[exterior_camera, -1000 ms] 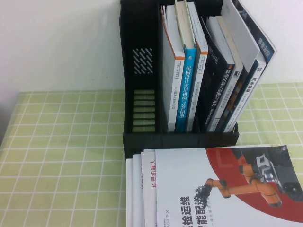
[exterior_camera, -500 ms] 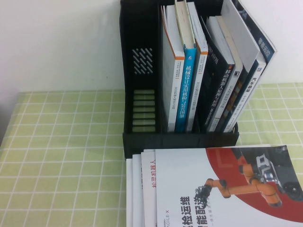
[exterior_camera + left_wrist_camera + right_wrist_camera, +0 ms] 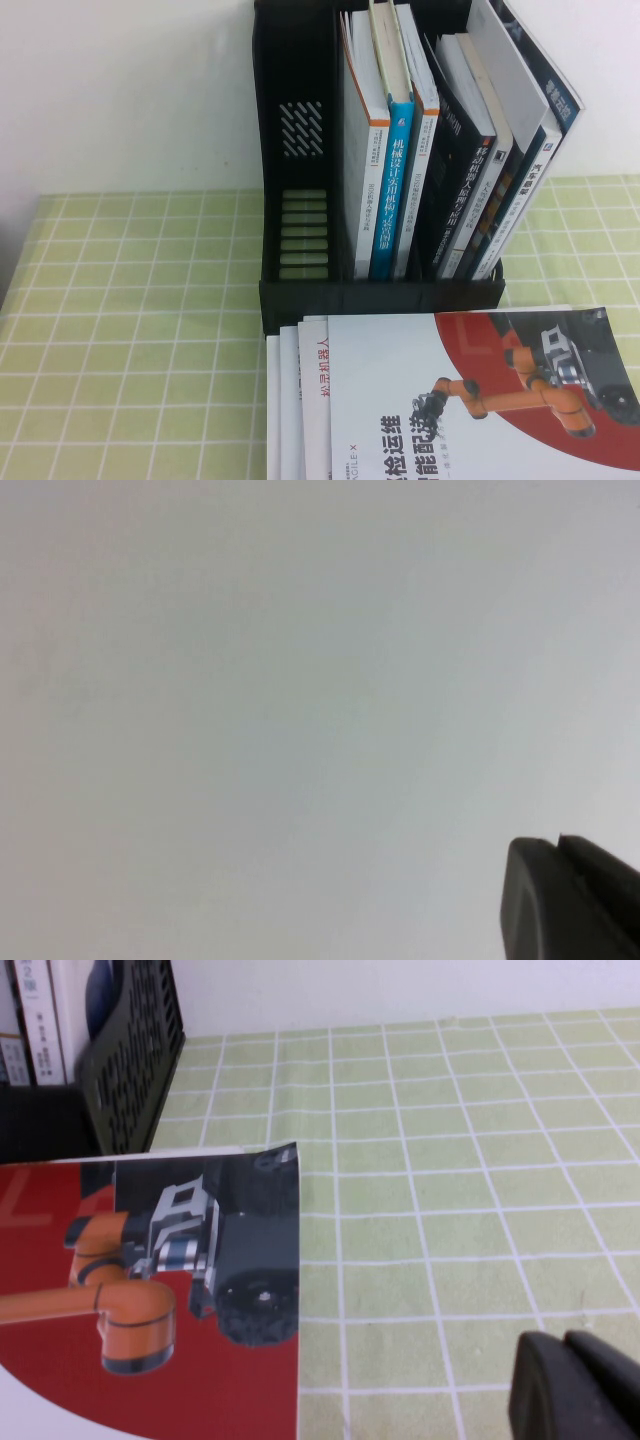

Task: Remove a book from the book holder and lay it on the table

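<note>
The black book holder [image 3: 300,150] stands upright at the back of the green checked table [image 3: 130,300]. Its left compartment is empty, while the middle and right ones are packed with upright books. The book [image 3: 510,70], large, thin and pale-covered, leans outward at the right end of the right compartment. Neither gripper shows in the high view. In its wrist view, my left gripper [image 3: 558,845] is shut and empty before a blank pale surface. My right gripper [image 3: 565,1340] is shut and empty above the table [image 3: 450,1160], to the right of the holder [image 3: 130,1050].
A fanned stack of books lies flat in front of the holder, topped by a white-and-red book with an orange robot arm [image 3: 480,400] [image 3: 150,1280]. A bright-blue-spined book [image 3: 392,190] stands in the middle compartment. A white wall runs behind the table.
</note>
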